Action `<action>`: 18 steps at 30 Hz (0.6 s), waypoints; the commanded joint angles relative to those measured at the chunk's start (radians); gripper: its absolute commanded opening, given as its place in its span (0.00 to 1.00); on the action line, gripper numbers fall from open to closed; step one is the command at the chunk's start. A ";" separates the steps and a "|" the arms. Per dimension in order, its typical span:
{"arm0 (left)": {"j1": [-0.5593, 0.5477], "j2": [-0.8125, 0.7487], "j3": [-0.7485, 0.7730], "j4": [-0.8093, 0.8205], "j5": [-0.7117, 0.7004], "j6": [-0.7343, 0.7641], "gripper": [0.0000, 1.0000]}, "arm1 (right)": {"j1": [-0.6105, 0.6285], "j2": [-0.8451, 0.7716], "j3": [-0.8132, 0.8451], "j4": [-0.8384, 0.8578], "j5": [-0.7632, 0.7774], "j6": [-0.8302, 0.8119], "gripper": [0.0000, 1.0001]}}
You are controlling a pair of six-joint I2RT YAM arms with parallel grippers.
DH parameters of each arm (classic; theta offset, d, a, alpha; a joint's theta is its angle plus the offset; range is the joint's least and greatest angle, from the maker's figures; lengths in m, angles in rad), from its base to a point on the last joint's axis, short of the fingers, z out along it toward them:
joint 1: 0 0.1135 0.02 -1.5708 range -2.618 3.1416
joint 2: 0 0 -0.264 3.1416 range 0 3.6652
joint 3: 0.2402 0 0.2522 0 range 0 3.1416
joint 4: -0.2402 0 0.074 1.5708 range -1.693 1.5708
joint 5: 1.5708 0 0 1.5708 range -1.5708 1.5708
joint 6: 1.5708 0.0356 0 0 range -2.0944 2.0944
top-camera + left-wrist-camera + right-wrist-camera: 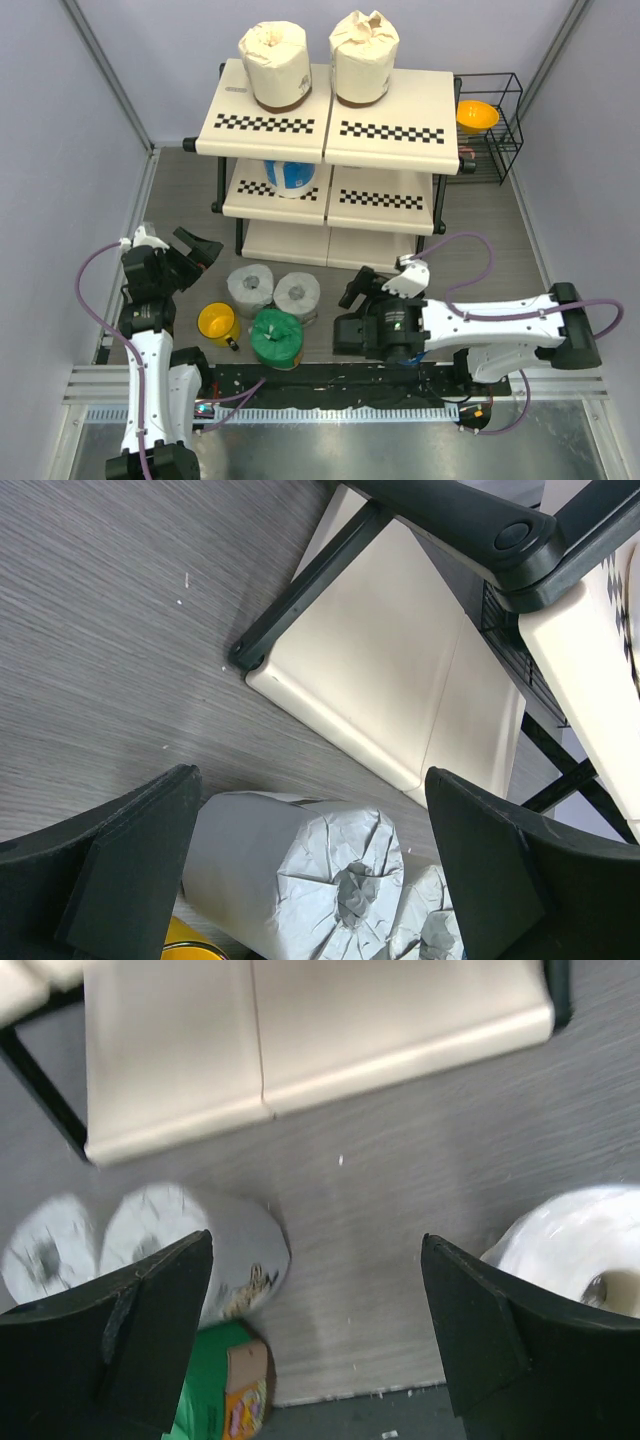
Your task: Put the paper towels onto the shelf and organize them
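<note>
Nearest us, the left gripper (180, 255) and right gripper (317, 1243) both stand spread wide, holding nothing. On the table (480, 240) we count one green roll (277, 337) (its orange label too blurred to read), two grey rolls (250, 288) and one white roll (585, 1250). Farther back, the shelf (385, 130) carries one blue-and-white roll (290, 178) on its middle tier and two cream rolls (275, 65) on top.

walls (70, 120): pale grey | tabletop (480, 210): grey woodgrain | black wire rack (505, 150): rear right corner
</note>
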 commanded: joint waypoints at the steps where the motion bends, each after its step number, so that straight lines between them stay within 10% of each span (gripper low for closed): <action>1: 0.006 0.001 -0.006 0.043 0.029 -0.006 1.00 | -0.102 -0.174 -0.014 -0.193 0.122 -0.042 0.92; 5: 0.008 0.007 -0.009 0.047 0.035 -0.009 1.00 | -0.267 -0.279 -0.023 0.014 0.174 -0.404 0.97; 9: 0.006 0.012 -0.006 0.044 0.032 -0.006 1.00 | -0.575 -0.368 -0.115 0.462 -0.102 -0.907 0.98; 13: 0.006 0.013 -0.003 0.040 0.026 -0.003 1.00 | -0.876 -0.318 -0.097 0.475 -0.354 -1.053 0.98; 18: 0.005 0.010 -0.003 0.040 0.022 -0.004 1.00 | -0.898 -0.271 -0.039 0.315 -0.375 -1.017 0.98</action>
